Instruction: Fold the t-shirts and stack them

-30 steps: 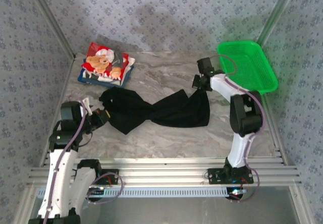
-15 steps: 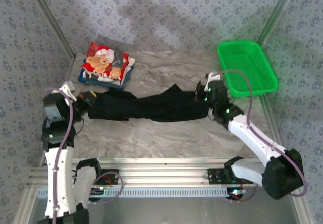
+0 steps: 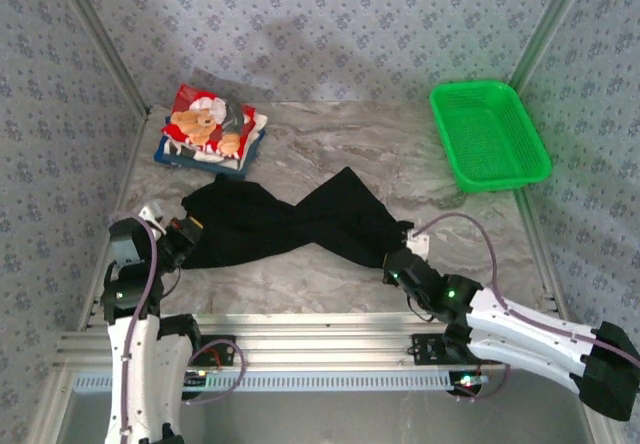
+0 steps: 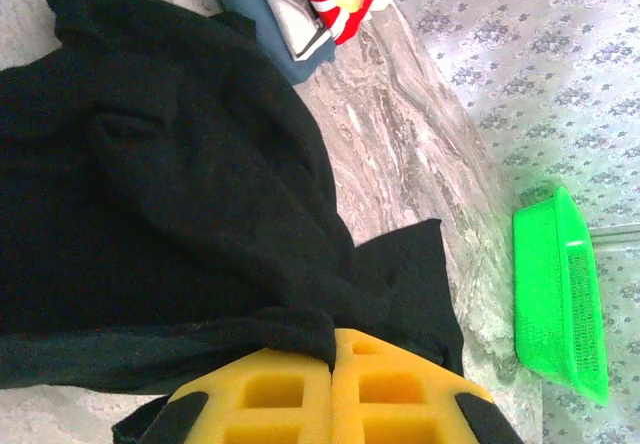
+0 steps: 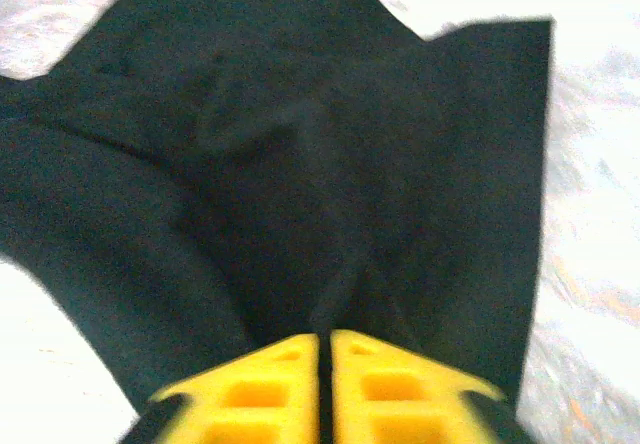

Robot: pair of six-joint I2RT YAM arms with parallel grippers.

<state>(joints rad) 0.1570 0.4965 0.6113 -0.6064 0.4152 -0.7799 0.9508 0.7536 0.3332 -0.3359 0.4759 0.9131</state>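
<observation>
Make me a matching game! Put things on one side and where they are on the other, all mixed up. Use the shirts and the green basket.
Things
1. large plain black cloth t-shirt
2. green plastic mesh basket
3. red-and-white cloth t-shirt with a teddy-bear print
4. dark blue cloth t-shirt

Places
A. far right corner of the grey marbled table
B. on top of the far-left pile
C. middle of the table, pinched by the left hand and the right hand
D. under another shirt

Pairs: 1-C, 2-A, 3-B, 4-D

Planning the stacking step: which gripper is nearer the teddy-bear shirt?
Left. The left gripper sits close in front of the teddy-bear shirt; the right gripper is much farther, toward the front right.
</observation>
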